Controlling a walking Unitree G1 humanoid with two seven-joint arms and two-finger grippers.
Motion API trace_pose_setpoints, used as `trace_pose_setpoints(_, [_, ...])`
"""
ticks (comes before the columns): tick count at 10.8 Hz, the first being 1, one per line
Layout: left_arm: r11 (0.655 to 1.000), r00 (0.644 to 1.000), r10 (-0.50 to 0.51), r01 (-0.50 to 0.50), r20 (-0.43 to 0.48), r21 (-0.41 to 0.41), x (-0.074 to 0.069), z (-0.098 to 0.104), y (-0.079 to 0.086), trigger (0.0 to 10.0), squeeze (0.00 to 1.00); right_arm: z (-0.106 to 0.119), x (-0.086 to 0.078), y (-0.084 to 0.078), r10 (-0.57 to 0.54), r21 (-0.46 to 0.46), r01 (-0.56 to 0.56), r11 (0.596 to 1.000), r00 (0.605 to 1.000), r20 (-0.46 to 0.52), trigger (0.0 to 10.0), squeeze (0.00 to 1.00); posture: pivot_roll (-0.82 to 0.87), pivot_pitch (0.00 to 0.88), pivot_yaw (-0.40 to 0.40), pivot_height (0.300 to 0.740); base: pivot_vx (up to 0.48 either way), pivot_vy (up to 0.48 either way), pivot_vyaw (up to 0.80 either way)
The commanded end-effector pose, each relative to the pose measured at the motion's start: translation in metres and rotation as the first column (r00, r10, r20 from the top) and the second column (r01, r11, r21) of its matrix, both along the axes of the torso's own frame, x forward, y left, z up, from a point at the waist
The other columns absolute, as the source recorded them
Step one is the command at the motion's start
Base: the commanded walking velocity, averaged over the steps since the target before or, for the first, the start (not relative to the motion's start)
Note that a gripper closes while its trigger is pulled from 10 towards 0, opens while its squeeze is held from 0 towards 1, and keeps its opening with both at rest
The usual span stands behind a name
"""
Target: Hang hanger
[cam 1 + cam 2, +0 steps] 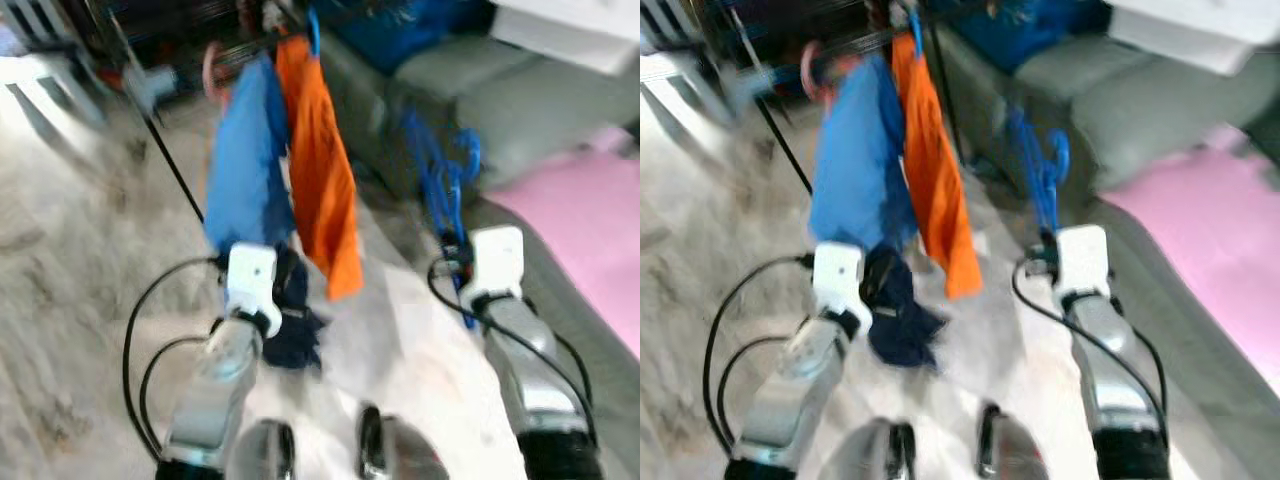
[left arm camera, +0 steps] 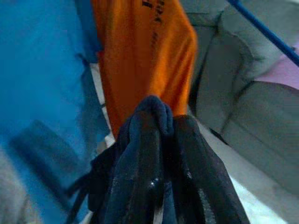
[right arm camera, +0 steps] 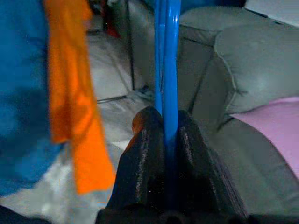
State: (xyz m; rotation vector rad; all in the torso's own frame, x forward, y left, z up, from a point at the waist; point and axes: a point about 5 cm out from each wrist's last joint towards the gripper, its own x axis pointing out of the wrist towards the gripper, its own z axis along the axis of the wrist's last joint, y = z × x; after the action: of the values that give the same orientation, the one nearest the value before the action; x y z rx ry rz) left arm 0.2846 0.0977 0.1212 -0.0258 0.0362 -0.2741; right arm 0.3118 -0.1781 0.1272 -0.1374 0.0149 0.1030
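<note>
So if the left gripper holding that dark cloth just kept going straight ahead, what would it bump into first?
Probably the hanging orange shirt: it lies straight beyond the left gripper and its dark navy cloth. Depth is unclear.

Ahead of the left fingers (image 2: 149, 154) the blue shirt (image 1: 243, 165) and orange shirt (image 1: 320, 170) hang close together, blocking passage, while beyond the right fingers (image 3: 140, 168) open floor (image 1: 420, 340) runs to the grey sofa (image 1: 520, 110)
</note>
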Motion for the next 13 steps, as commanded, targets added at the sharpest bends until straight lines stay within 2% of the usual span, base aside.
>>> trace_pose_setpoints(1, [1.000,1.000,0.021,-0.021,0.007,0.005,-0.002,-0.001,0.004,10.0,0.00,0.005,0.000,0.010,0.048,0.003,-0.048,0.999,0.999,0.008,10.0,0.00,-0.08,0.239,0.050,0.740,-0.409,0.000,0.00])
trace_pose_setpoints(2, [1.000,1.000,0.008,-0.008,0.027,0.030,0.000,0.000,0.004,10.0,0.00,0.004,-0.001,0.018,0.097,-0.041,-0.097,0.994,0.995,0.000,10.0,0.00,-0.08,0.229,0.051,0.740,-0.401,0.000,0.00])
trace_pose_setpoints(3, [0.998,0.999,0.001,-0.004,0.049,0.056,0.006,0.004,0.008,10.0,0.00,0.002,-0.003,0.018,0.122,-0.066,-0.123,0.990,0.992,-0.023,10.0,0.00,-0.08,0.219,0.056,0.740,-0.322,0.000,0.00])
trace_pose_setpoints(4, [0.996,0.998,-0.020,0.015,0.062,0.083,0.013,0.007,0.015,10.0,0.00,0.000,-0.004,0.011,0.114,-0.057,-0.117,0.991,0.992,-0.054,10.0,0.00,-0.08,0.211,0.066,0.740,0.000,0.000,0.00])
trace_pose_setpoints(6, [0.978,0.988,-0.140,0.128,0.063,0.164,0.016,0.007,0.022,10.0,0.00,-0.002,-0.002,0.008,0.111,-0.038,-0.115,0.993,0.989,-0.093,10.0,0.00,-0.07,0.201,0.086,0.740,0.000,0.000,0.00])
trace_pose_setpoints(7, [0.958,0.976,-0.206,0.187,0.067,0.219,0.019,0.008,0.024,10.0,0.00,-0.004,-0.001,0.010,0.114,-0.039,-0.119,0.992,0.987,-0.109,10.0,0.00,-0.06,0.201,0.090,0.740,0.000,0.000,0.00])
trace_pose_setpoints(8, [0.935,0.956,-0.279,0.249,0.089,0.253,0.019,0.012,0.018,10.0,0.00,-0.003,-0.003,0.022,0.142,-0.023,-0.145,0.989,0.984,-0.106,10.0,0.00,-0.05,0.209,0.099,0.740,0.000,0.000,0.00])
trace_pose_setpoints(9, [0.923,0.943,-0.324,0.296,0.081,0.246,0.013,0.009,0.014,10.0,0.00,-0.003,-0.007,0.030,0.160,-0.015,-0.162,0.987,0.983,-0.094,10.0,0.00,-0.05,0.209,0.099,0.740,0.000,0.000,0.00])
trace_pose_setpoints(10, [0.900,0.913,-0.405,0.391,0.041,0.193,0.000,0.002,0.004,10.0,0.00,-0.008,-0.013,0.036,0.195,0.020,-0.194,0.981,0.974,-0.116,10.0,0.00,-0.05,0.205,0.086,0.740,0.000,0.000,0.00])
trace_pose_setpoints(11, [0.886,0.894,-0.442,0.423,0.076,0.189,-0.014,0.001,-0.007,10.0,0.00,-0.013,-0.020,0.038,0.179,0.040,-0.175,0.984,0.978,-0.110,10.0,0.00,-0.05,0.202,0.065,0.740,0.000,0.000,0.00])
trace_pose_setpoints(12, [0.894,0.901,-0.430,0.415,0.065,0.168,-0.018,-0.002,-0.008,10.0,0.00,-0.014,-0.023,0.037,0.147,0.043,-0.144,0.989,0.983,-0.109,10.0,0.00,-0.05,0.202,0.053,0.740,0.000,0.000,0.00])
trace_pose_setpoints(13, [0.953,0.954,-0.295,0.297,-0.046,0.051,-0.014,-0.015,-0.008,10.0,0.00,-0.016,-0.024,0.032,0.044,0.018,-0.042,0.999,0.996,-0.083,10.0,0.00,-0.05,0.202,0.042,0.740,0.000,0.000,0.00])
